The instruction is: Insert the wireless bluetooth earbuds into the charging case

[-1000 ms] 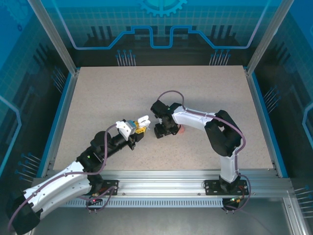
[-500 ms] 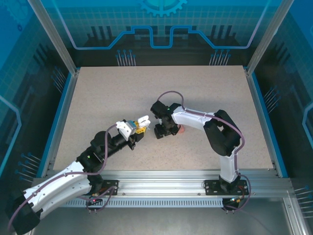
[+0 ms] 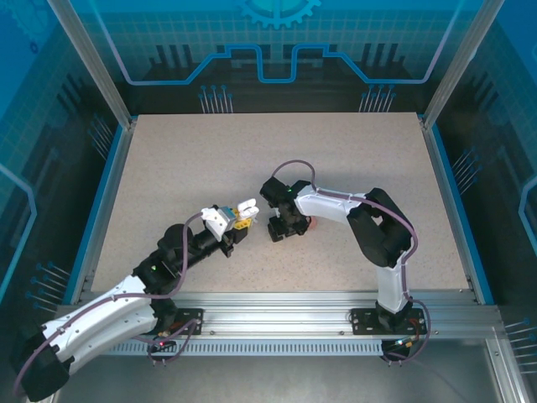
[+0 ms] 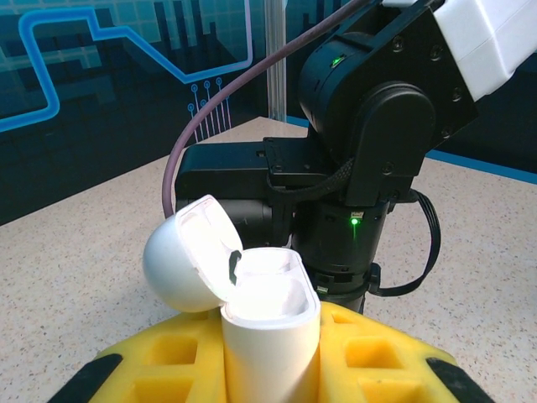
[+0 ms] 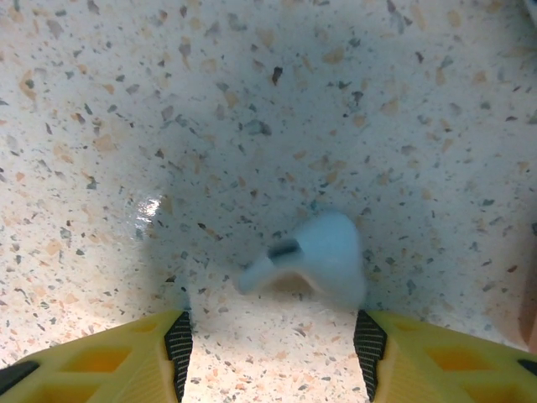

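Note:
My left gripper [image 3: 237, 222] is shut on a white charging case [image 4: 270, 332], held upright between its yellow fingers [image 4: 390, 361]. The case's lid [image 4: 183, 264] is flipped open to the left, and the case [image 3: 246, 208] hovers just left of the right arm's wrist. My right gripper [image 3: 282, 228] points down at the table. In the right wrist view a white stemmed earbud [image 5: 317, 254] lies on the speckled table, just ahead of the gap between the open yellow fingers [image 5: 109, 361] of that gripper [image 5: 273, 329], untouched by either.
A small pink thing [image 3: 311, 223] lies on the table right beside the right gripper, and its edge [image 5: 530, 312] shows at the right of the wrist view. The right arm's black wrist [image 4: 361, 159] stands close behind the held case. Blue rails border the table [image 3: 210, 151].
The right gripper has shifted slightly toward the near edge, staying over the earbud. The left gripper and case have barely moved.

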